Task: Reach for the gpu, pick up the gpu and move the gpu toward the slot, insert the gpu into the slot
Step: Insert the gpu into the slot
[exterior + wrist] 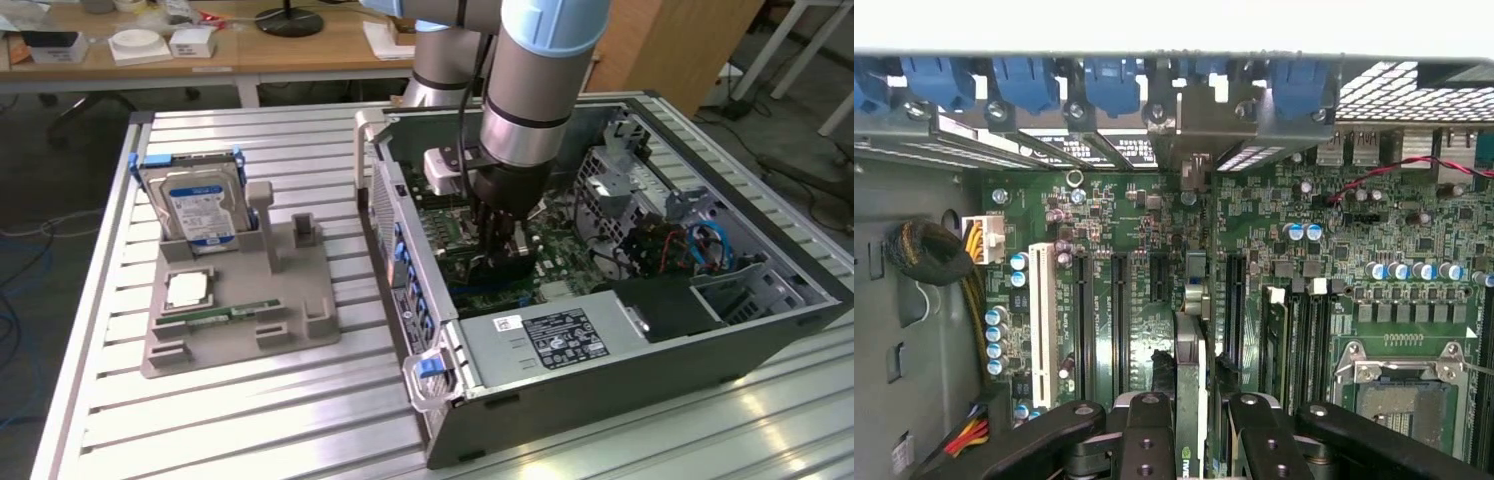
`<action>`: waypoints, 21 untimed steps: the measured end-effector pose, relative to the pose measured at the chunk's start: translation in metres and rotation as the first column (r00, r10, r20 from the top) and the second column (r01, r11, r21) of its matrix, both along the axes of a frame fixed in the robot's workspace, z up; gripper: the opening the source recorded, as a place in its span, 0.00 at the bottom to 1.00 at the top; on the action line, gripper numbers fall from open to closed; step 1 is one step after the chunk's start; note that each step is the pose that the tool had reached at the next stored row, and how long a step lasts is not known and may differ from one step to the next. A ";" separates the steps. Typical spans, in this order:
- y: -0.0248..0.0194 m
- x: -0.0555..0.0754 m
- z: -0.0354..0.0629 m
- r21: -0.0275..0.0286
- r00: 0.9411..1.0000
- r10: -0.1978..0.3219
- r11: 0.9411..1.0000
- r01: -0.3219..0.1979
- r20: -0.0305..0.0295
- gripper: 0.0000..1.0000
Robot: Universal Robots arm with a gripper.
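While the jaws (1192,420) grip the card (1192,330) edge-on above the slot (1194,275), keep it upright, aligned, and press evenly.

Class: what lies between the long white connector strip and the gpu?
In the wrist view, parallel dark slots on the green motherboard lie between the white connector strip and the gpu.

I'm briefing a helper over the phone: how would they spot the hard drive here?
Start at the open computer case, then look toward the exterior view's left to the grey tray on the slatted table. The hard drive stands upright at its far end, the tray's only silver box with a blue label.
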State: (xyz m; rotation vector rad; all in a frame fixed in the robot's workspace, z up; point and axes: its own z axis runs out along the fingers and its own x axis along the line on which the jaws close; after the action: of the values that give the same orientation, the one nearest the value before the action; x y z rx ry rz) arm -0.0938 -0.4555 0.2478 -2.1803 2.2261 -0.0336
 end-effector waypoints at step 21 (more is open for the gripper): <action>0.0000 0.000 -0.0072 0.000 1.000 0.000 1.000 0.000 0.000 0.25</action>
State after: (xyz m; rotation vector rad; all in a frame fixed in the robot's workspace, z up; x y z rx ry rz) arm -0.0938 -0.4555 0.2406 -2.1802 2.2260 -0.0334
